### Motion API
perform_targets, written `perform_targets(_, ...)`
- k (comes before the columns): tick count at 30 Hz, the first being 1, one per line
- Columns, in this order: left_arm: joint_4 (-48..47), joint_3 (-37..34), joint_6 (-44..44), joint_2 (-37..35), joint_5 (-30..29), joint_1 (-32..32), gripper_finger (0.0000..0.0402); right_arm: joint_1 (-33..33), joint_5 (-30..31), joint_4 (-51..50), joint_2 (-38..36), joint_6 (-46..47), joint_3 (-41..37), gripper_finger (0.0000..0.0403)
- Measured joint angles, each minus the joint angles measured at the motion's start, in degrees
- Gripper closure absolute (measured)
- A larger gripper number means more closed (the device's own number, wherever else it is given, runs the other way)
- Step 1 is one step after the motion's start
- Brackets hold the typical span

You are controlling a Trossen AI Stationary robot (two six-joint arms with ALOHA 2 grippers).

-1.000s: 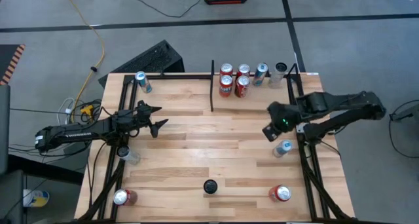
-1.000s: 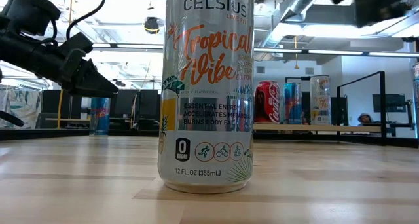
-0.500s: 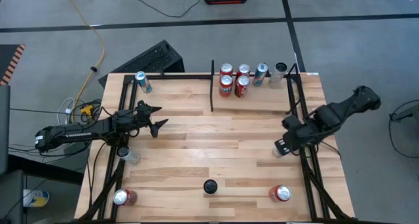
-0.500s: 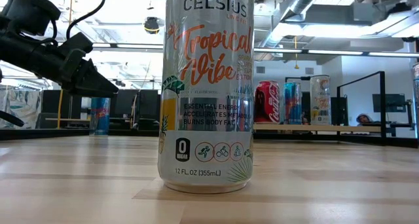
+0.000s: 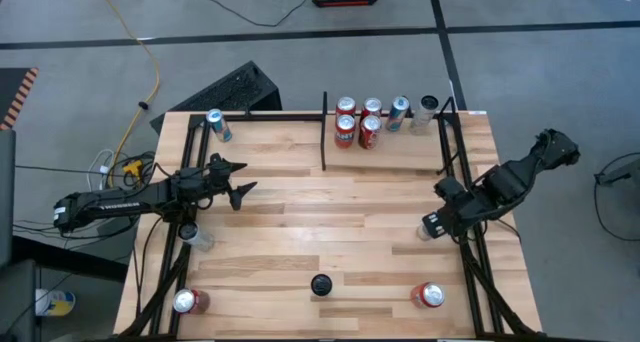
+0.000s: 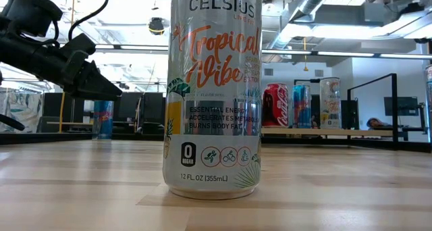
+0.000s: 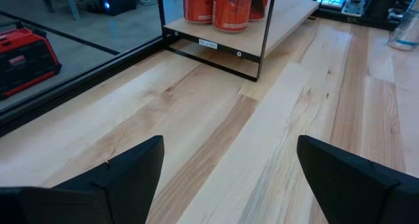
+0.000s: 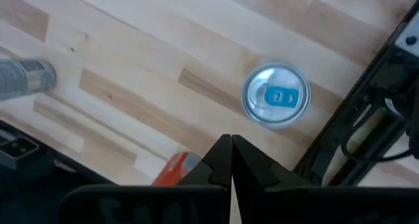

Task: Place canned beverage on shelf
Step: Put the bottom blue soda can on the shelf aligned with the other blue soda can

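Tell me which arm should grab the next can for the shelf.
Right. Its gripper hangs, shut, directly above a blue-topped can by the table's right edge; the left gripper is open over bare wood.

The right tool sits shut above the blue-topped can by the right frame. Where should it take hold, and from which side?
Grip the blue-topped can around its round side wall just under the rim, coming straight down. It stands upright, apart from other cans. The right tool, shut now, must open first and set its fingers clear of the black frame.

Glossy metal can (image 6: 212, 89) on smooth matt wood table (image 6: 101, 184).
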Motion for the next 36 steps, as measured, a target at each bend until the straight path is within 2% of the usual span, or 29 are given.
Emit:
perform_targets(11, 0.02, 0.0, 0.01, 0.0, 0.0, 0.0, 0.0068, -0.07, 0.94, -4.2, 2.41, -1.95, 0.0, 0.0283)
perform_targets(16, 0.02, 0.0, 0.0, 0.01, 0.0, 0.0, 0.0068, -0.93, 0.92, -4.55, 5.79, -2.45, 0.0, 0.0212)
perform_targets(22, 0.02, 0.0, 0.0, 0.0, -0.01, 0.01, 0.0068, -2.66, 0.86, -4.58, 8.81, -7.33, 0.0, 0.0114)
perform_targets(28, 0.0, 0.0, 0.0, 0.0, 0.0, 0.02, 0.0068, -4.18, 0.91, -4.67, 9.38, -7.54, -1.55, 0.0041)
perform_targets(32, 0.01, 0.0, 0.0, 0.01, 0.0, 0.01, 0.0068, -4.31, 0.82, -4.61, 9.17, -4.22, -4.78, 0.0016)
perform_targets(36, 0.02, 0.0, 0.0, 0.0, 0.0, 0.01, 0.0068, -4.13, 0.75, -3.66, 9.01, -3.1, -6.76, 0.0012)
